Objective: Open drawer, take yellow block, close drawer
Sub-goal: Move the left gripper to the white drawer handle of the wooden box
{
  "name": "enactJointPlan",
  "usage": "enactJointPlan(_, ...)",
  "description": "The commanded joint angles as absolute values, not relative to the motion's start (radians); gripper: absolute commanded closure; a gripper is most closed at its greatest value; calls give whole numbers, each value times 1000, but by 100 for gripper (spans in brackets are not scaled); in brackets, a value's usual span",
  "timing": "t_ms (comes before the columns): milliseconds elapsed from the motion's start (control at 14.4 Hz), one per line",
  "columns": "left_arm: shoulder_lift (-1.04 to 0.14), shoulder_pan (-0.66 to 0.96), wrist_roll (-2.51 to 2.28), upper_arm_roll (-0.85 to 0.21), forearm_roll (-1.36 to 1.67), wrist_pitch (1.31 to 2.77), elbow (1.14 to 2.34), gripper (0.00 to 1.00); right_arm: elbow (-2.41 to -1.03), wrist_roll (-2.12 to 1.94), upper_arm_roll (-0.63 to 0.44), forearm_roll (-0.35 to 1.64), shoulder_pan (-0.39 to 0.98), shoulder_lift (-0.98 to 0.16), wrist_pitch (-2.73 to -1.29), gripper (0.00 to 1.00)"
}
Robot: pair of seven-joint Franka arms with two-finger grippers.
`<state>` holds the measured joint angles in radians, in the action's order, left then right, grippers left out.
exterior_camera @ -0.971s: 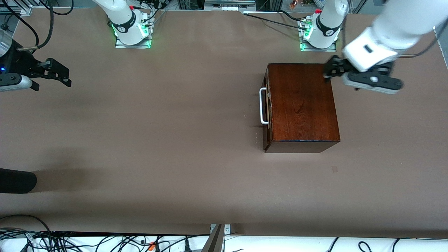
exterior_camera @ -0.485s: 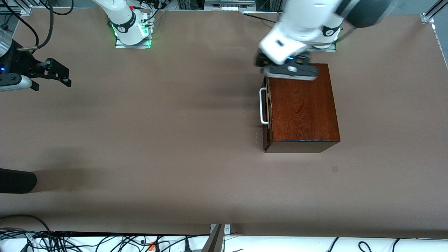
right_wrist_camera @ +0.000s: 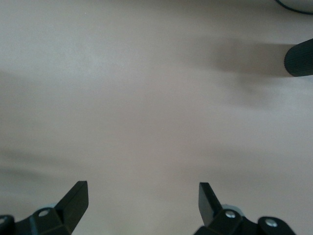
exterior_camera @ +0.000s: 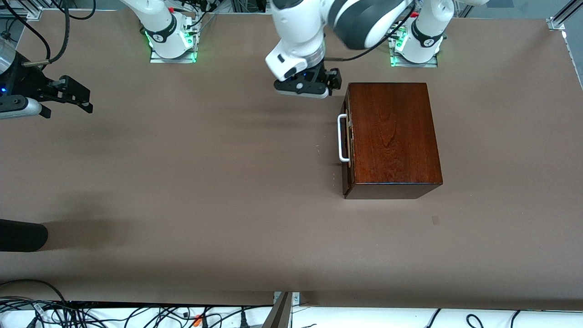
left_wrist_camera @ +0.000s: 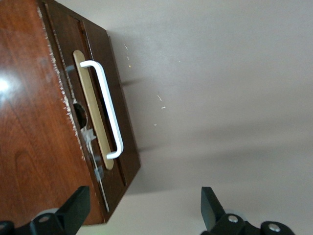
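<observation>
The dark reddish-brown wooden box (exterior_camera: pixel 391 132) stands on the table toward the left arm's end. Its drawer (exterior_camera: pixel 347 136) is shut, and the white bar handle (exterior_camera: pixel 341 138) faces the right arm's end. In the left wrist view the handle (left_wrist_camera: pixel 108 110) and the dark drawer front (left_wrist_camera: pixel 105 88) show beside the box top (left_wrist_camera: pixel 29 147). My left gripper (exterior_camera: pixel 329 78) is open and empty over the bare table, just off the box's corner on the handle side; it also shows in its wrist view (left_wrist_camera: pixel 142 210). My right gripper (exterior_camera: pixel 75 95) waits open over the table's right-arm end, as its wrist view (right_wrist_camera: pixel 142 203) shows. The yellow block is hidden.
A black rounded object (exterior_camera: pixel 23 235) pokes in at the right arm's end of the table, nearer the front camera; it also shows in the right wrist view (right_wrist_camera: pixel 299 58). Cables (exterior_camera: pixel 136 314) lie along the table's front edge.
My left arm has swung from over the box's corner at the left arm's end, across the box's top edge, to over the table beside the handle-side corner. The right arm has not moved.
</observation>
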<state>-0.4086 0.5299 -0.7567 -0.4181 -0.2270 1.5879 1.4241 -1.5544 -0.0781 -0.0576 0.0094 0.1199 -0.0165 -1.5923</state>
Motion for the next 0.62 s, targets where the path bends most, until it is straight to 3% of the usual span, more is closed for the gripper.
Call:
enactJointPlan(0, -480, 567, -810, -410, -308, 1601, 1381, 0, -1529, -71, -52, -2, 114, -25, -1574, 0)
enactJointPlan(555, -548, 565, -853, -400, -465, 1628, 1434, 0, -1529, -69, -52, -2, 114, -25, -1574, 0)
